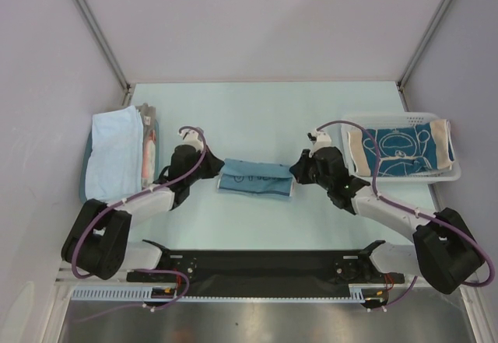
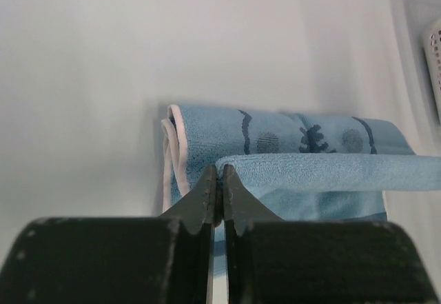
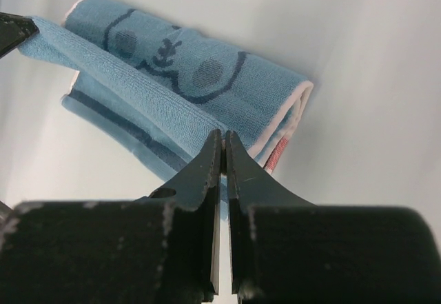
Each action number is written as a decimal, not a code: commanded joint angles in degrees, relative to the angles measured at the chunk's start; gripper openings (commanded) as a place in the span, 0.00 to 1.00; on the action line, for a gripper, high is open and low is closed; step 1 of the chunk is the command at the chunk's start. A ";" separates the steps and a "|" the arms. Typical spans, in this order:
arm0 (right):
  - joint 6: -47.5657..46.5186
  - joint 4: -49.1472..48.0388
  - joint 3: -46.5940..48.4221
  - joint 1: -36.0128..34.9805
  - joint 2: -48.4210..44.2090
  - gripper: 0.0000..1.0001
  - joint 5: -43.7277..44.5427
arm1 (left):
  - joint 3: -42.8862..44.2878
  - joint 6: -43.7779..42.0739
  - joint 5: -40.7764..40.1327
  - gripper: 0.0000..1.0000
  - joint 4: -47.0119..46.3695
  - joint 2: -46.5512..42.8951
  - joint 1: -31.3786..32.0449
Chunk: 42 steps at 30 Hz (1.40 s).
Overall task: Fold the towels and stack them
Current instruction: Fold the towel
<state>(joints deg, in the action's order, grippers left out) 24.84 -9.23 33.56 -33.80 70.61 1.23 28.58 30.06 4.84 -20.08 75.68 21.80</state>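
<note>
Fingers come nearest. The left fingers [image 2: 204, 195] are closed to a sliver on the near-left corner of the blue towel [image 2: 289, 137]. The right fingers [image 3: 208, 171] are closed just as tight on its near-right corner. Between the two pinches the near edge rises off the worktop [image 1: 257, 117] as a narrow, fairly taut band, while the rest lies flat behind and in front of it as a folded bundle.

This towel sits mid-worktop between the two arms. Its long axis runs left to right, roughly parallel to the near edge, with a short end facing each arm. The patterned face is up, white trim shows at the left end, and a reddish tag shows at the right.

I judge the cloth soft, light and limp. It should sag wherever it is unsupported and slip from anything but a firm pinch. Its napped surface ought to give some grip, and nothing about it looks breakable. The corners of the free edge look like the right places to hold, kept level so the fold lands square.

Farther left, a folded light blue towel [image 1: 113, 152] rests in the teal tray [image 1: 82, 178]. Farther right, a dark teal towel [image 1: 401, 145] is draped in the white basket [image 1: 389, 115].
</note>
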 commanded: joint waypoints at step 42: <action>4.78 4.49 -5.00 -4.43 -6.98 0.33 4.82 | 1.57 0.87 -2.47 0.41 11.82 -12.41 5.88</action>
<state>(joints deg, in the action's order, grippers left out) 28.95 -5.30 26.37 -37.67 64.18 3.60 28.18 30.50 0.54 -10.17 61.54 25.50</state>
